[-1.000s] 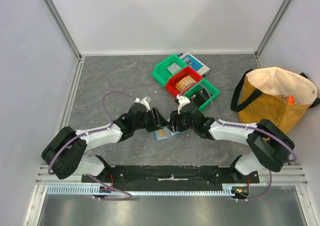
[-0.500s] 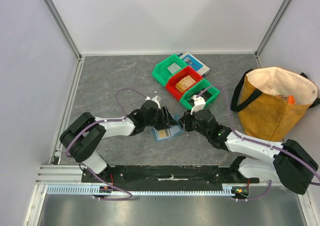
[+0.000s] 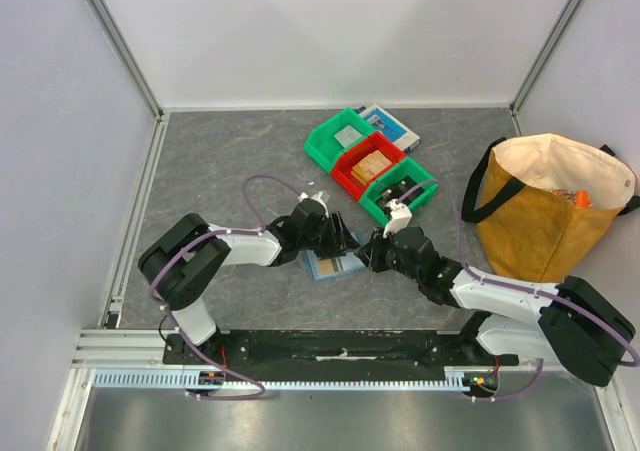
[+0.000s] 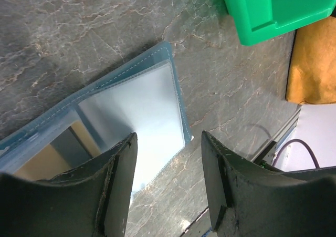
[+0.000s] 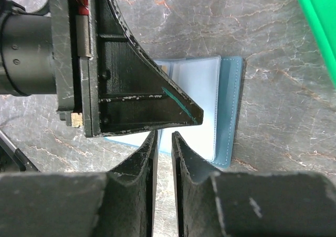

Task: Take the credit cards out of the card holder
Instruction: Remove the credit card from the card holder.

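Note:
The slate-blue card holder (image 3: 333, 265) lies open on the grey floor between my two grippers. In the left wrist view its clear pocket (image 4: 136, 111) faces up, with a tan credit card (image 4: 37, 166) tucked in a slot at the left. My left gripper (image 4: 169, 137) is open, its left finger over the holder's right half and its right finger over bare floor. My right gripper (image 5: 164, 136) is shut to a narrow gap with nothing visible in it, hovering at the near edge of the holder (image 5: 228, 116). The left gripper's black finger (image 5: 131, 100) lies across the holder.
Two green bins (image 3: 340, 138) (image 3: 410, 186) and a red bin (image 3: 368, 166) stand in a row behind the holder, with a blue-and-white flat box (image 3: 392, 126) beyond. A tan tote bag (image 3: 550, 206) stands at the right wall. The front green bin's corner (image 4: 273, 11) is near the left gripper.
The right arm has swung out and risen, and its gripper now comes at the holder from the right. The left gripper has reached further right over the holder.

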`<state>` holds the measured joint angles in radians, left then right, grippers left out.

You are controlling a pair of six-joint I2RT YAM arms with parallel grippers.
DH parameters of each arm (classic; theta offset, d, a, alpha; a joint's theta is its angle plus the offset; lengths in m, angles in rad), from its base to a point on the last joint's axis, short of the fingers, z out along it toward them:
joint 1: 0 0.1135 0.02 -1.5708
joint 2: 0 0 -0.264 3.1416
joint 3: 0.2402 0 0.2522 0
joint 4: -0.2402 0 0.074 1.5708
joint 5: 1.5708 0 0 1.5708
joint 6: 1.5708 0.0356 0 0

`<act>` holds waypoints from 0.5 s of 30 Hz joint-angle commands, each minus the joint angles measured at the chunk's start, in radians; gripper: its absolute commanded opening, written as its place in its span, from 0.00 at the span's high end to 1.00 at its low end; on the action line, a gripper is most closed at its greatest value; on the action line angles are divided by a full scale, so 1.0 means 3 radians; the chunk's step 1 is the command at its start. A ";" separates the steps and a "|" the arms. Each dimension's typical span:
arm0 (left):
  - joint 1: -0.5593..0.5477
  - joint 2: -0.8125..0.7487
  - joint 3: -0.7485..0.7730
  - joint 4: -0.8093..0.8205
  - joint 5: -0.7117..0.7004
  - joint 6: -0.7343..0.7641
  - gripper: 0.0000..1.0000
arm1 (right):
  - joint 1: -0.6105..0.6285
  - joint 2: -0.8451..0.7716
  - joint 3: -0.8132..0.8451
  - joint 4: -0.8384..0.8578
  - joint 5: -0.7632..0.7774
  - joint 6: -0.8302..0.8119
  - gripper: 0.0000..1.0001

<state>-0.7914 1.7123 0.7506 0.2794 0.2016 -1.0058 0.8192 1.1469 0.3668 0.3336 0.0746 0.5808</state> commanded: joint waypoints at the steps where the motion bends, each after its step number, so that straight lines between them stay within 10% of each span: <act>1: -0.0006 0.0055 0.0096 0.0107 -0.0150 -0.0007 0.41 | 0.0010 0.0175 -0.0021 0.0258 -0.0121 0.0135 0.79; 15: 0.0020 -0.0134 -0.0134 0.0255 -0.0253 -0.0160 0.42 | -0.0184 0.0472 -0.0220 0.0769 -0.0115 0.0544 0.94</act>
<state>-0.7895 1.6970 0.7227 0.3073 0.1379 -1.0245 0.7795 1.2461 0.3168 0.4366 0.0566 0.6899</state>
